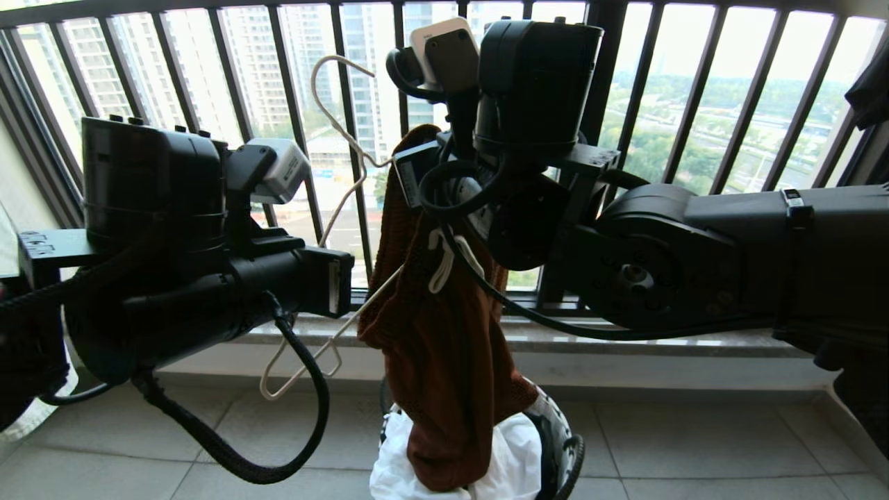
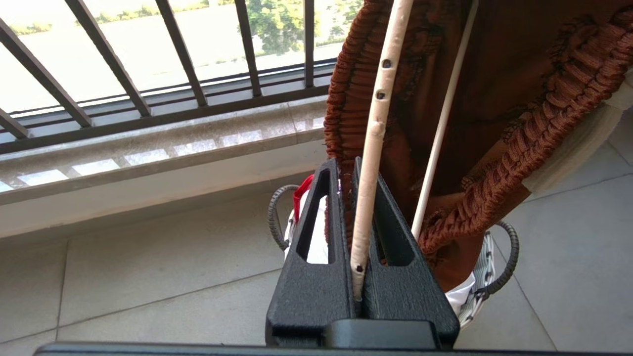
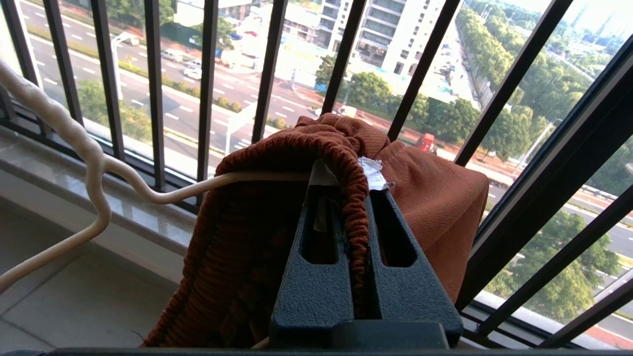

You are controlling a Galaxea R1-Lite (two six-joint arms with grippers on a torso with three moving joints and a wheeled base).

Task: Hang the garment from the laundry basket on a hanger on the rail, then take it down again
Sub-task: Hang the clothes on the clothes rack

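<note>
Above the laundry basket, the limp rust-brown shorts hang from the right gripper, pinched at their sturdy elastic waistband, while the left gripper clamps the light, springy wire hanger just beside them.
</note>
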